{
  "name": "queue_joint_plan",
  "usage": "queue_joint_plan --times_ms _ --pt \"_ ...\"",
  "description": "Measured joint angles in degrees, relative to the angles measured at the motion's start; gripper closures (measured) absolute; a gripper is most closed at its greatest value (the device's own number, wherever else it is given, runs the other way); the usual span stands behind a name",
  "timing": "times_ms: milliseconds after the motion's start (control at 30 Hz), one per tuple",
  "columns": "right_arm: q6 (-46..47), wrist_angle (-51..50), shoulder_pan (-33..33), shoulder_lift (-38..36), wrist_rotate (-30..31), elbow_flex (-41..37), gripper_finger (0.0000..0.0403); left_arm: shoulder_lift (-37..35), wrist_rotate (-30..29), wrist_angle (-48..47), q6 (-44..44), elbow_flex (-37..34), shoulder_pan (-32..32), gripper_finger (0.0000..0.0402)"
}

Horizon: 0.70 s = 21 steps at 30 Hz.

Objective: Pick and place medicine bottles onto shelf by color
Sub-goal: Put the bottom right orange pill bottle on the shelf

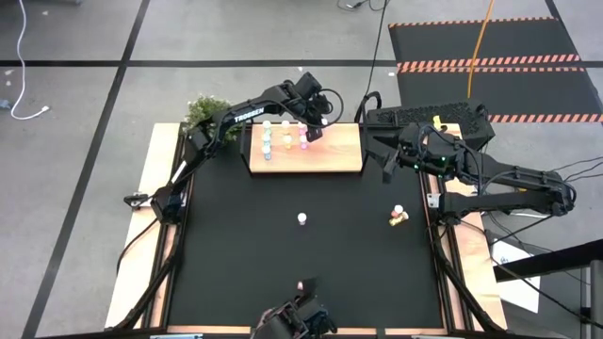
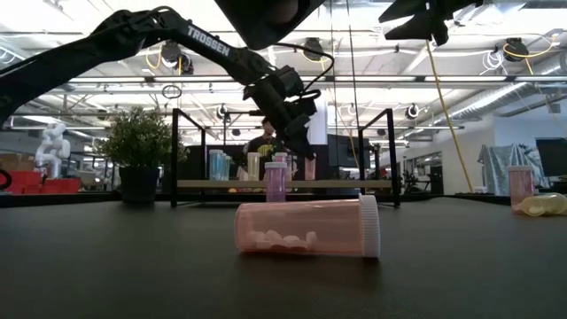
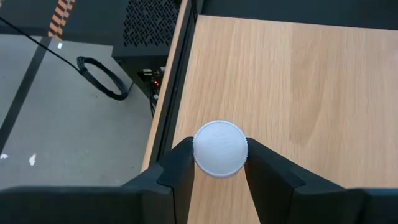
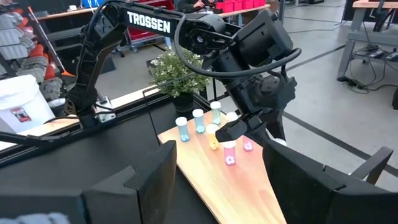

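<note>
A: One bottle [image 3: 220,148] sits between the fingers of the left gripper [image 3: 217,163], which closes on its white cap from both sides; the body colour is hidden from above in the wrist view, but the right wrist view shows a pink bottle under that gripper. It is held at the shelf [image 1: 334,155], near the shelf's far edge.

B: How many bottles are already on the shelf?

A: About nine stand in three short rows beside the held one: blue [image 1: 267,141], yellow [image 1: 285,139] and pink [image 1: 303,143]. The exact count cannot be told.

B: And off the shelf?

A: Four remain on the black table [image 1: 236,264]: an upright bottle [image 1: 302,218] near the table's middle, in front of the shelf; a yellow one lying down [image 1: 398,217] toward the right arm; an upright pink one beside it; and a pink one lying down [image 2: 307,228] nearest the low camera. Judged so, the sorting is well past halfway.

B: The right gripper [image 1: 388,162]?

A: It hangs open and empty just off the shelf's right end.

B: Any legible writing?

A: "TROSSEN" [image 2: 209,39], in white capitals on the left arm. No bottle label can be read.
</note>
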Motion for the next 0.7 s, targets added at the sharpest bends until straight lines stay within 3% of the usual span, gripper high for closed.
queue_joint_plan --times_ms 700 --pt "-1.0 0.0 0.0 0.0 0.0 0.0 0.0167 0.0 0.0 -1.0 0.1 0.0 -0.4 0.0251"
